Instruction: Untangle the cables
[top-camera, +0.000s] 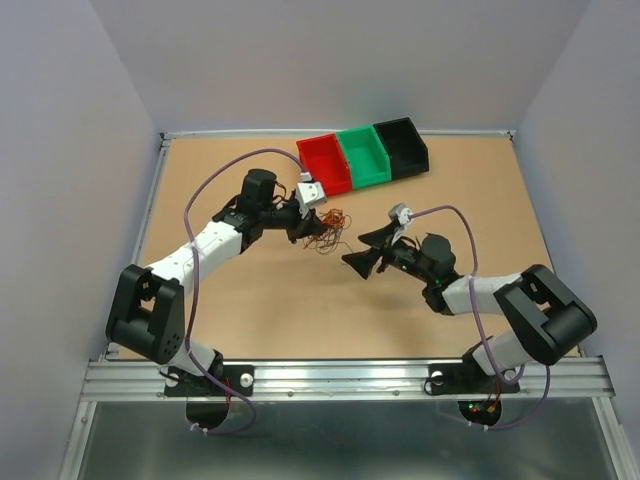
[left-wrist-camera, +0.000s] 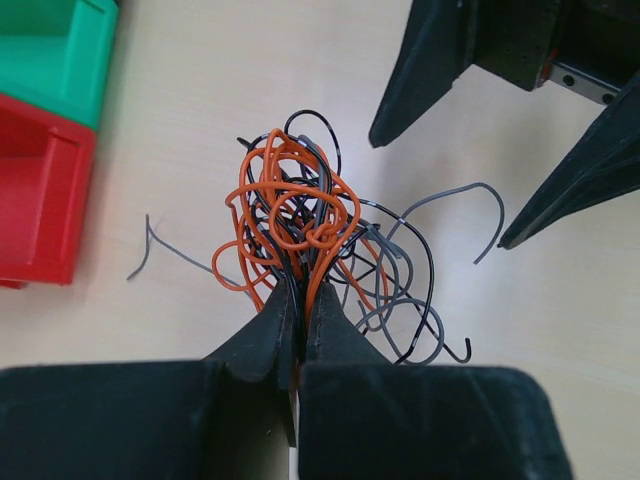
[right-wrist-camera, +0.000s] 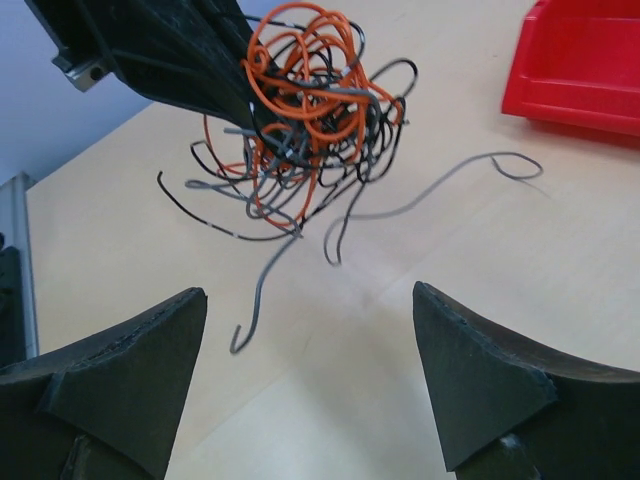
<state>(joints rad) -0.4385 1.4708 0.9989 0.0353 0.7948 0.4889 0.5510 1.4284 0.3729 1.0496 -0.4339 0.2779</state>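
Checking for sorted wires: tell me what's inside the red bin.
Only its bare floor shows in the red bin. The left arm's white wrist camera covers its near corner.

Left arm (top-camera: 215, 240): up off its base at 7 o'clock in the top view, forearm reaching toward 2 o'clock, wrist turned to 3 o'clock.
Left gripper (left-wrist-camera: 298, 285): jaws pinched right together, clamped on the cables (left-wrist-camera: 295, 215).
Right arm (top-camera: 470, 292): elbow folded out at 4 o'clock, forearm running toward 10 o'clock.
Right gripper (right-wrist-camera: 309, 290): jaws spread wide, facing the left gripper, near but not touching.
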